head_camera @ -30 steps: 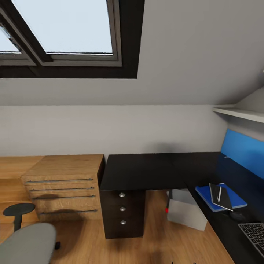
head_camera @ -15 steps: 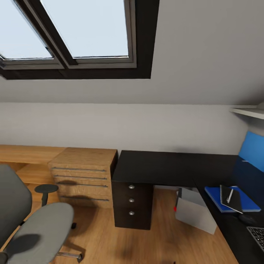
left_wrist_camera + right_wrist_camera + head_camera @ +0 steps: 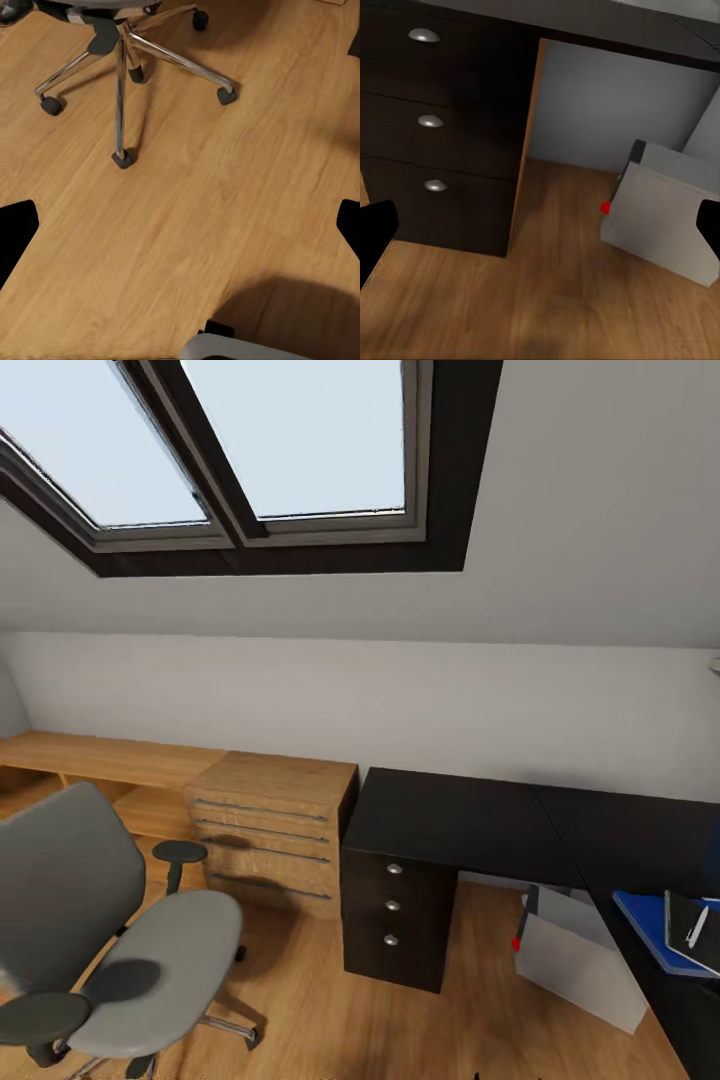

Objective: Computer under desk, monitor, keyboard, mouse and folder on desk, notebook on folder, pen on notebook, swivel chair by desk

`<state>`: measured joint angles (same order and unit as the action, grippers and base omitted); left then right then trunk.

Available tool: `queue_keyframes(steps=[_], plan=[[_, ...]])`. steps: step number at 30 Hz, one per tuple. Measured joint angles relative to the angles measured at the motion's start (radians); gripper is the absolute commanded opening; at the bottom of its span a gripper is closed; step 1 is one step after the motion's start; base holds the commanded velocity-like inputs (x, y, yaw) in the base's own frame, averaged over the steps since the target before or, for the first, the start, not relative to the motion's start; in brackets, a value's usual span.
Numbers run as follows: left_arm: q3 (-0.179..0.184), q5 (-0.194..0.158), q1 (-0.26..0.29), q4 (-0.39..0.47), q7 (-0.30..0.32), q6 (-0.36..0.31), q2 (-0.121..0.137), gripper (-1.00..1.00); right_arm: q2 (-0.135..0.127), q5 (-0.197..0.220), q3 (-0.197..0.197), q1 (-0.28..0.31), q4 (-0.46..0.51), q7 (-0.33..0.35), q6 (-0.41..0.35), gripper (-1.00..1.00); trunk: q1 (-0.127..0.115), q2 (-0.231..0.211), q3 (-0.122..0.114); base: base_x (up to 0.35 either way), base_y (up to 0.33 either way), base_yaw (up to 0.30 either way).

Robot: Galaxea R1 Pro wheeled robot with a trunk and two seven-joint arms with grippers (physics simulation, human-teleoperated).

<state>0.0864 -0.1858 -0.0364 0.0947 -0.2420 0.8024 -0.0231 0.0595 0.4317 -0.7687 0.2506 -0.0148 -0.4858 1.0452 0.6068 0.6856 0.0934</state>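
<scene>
The swivel chair (image 3: 150, 970), with its grey seat and tall back, stands on the floor at the lower left, apart from the black desk (image 3: 470, 820). Its metal star base (image 3: 124, 52) lies beyond my open left gripper (image 3: 180, 229). The grey-white computer (image 3: 580, 960) stands tilted under the desk, its red light facing the drawer unit (image 3: 395, 905). At the right edge the blue folder (image 3: 645, 920) lies on the desk, carrying the notebook (image 3: 682, 920) and the pen (image 3: 697, 927). My open right gripper (image 3: 540, 229) faces the computer (image 3: 667, 214) and the drawer unit (image 3: 431, 120). The monitor, keyboard and mouse are out of view.
A light wood chest of drawers (image 3: 270, 830) stands against the wall just left of the desk, joined to a low wooden shelf (image 3: 90, 760). A dark-framed roof window (image 3: 250, 460) sits in the sloped wall above. Wood plank floor (image 3: 300, 1020) lies between chair and drawer unit.
The head camera has swung left. More of the chair has come into the picture, the desk and computer have slid right, and the keyboard and blue wall panel have left the frame.
</scene>
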Motion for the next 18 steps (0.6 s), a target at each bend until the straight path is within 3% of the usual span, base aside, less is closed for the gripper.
queue_keyframes(steps=[13, 18], plan=[[-0.001, 0.000, 0.000, 0.000, 0.006, -0.006, 0.001, 1.00, 0.001, 0.004, 0.004, 0.000, 0.004, -0.002, 0.000, 1.00, 0.000, 0.000, 0.007, 0.000, 0.000, 0.273], [-0.001, 0.000, 0.000, 0.000, 0.006, -0.007, 0.000, 1.00, 0.004, 0.002, 0.001, 0.000, 0.001, 0.002, 0.000, 1.00, 0.000, 0.000, 0.010, 0.000, 0.000, 0.121]])
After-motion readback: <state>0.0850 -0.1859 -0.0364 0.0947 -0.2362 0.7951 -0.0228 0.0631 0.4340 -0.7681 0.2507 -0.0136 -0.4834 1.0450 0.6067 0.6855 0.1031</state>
